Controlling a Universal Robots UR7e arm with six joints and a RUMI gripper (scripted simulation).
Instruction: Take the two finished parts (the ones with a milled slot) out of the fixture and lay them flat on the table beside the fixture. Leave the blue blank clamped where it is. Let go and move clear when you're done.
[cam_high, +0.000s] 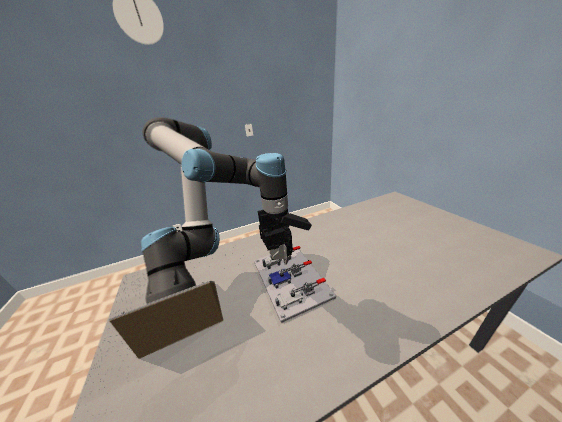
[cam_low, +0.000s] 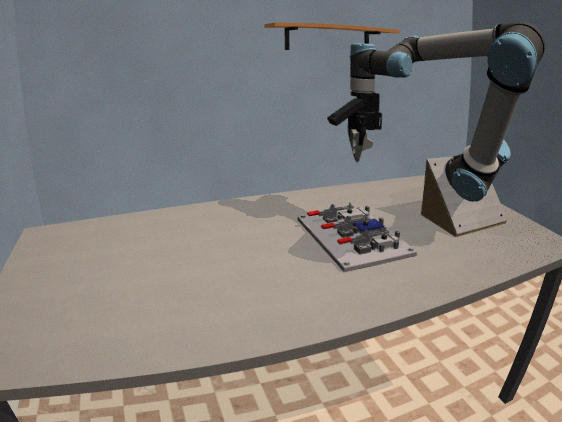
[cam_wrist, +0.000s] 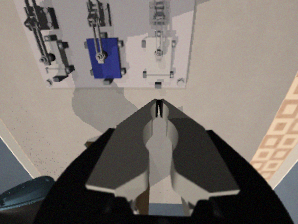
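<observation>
The fixture plate holds three parts in a row. The blue blank is in the middle, under its clamp's tip. One pale part sits at one end and another pale part at the other; clamp arms reach over both. Their slots are too small to make out clearly. My gripper is shut and empty, pointing down high above the fixture's level, fingertips together.
Red clamp handles stick out on the side away from the robot base. The wedge-shaped base stand is on the other side of the fixture. Upright pins surround the parts. A wall shelf is behind the arm.
</observation>
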